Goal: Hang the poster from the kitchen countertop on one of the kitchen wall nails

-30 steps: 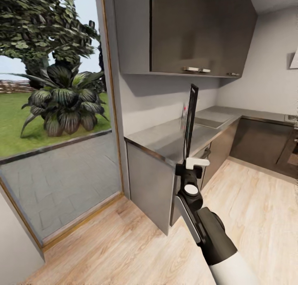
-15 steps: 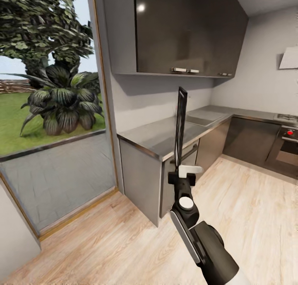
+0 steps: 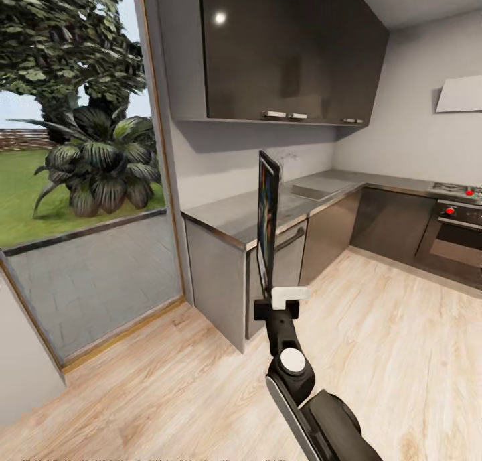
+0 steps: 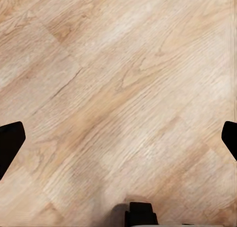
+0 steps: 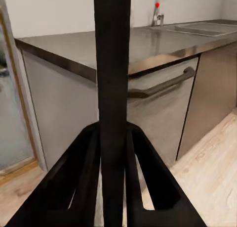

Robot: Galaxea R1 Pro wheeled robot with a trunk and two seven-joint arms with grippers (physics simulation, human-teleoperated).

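You have the tall thin-framed poster (image 3: 268, 223) upright and edge-on at centre, clamped at its lower edge in your right gripper (image 3: 281, 299). Behind it runs the long L-shaped kitchen countertop (image 3: 234, 216), wall cabinets (image 3: 288, 45) above, glass door (image 3: 73, 179) left, oven (image 3: 452, 236) far right.

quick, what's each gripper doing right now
Left gripper: open, holding nothing, above the wood floor.
Right gripper: closed on the poster, held upright and nearly edge-on.

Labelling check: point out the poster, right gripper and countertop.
poster (image 3: 268, 220), head view, its near-edge-on face.
right gripper (image 3: 276, 299), head view, between its fingertips at the poster's bottom.
countertop (image 5: 74, 44), right wrist view, bare top surface.
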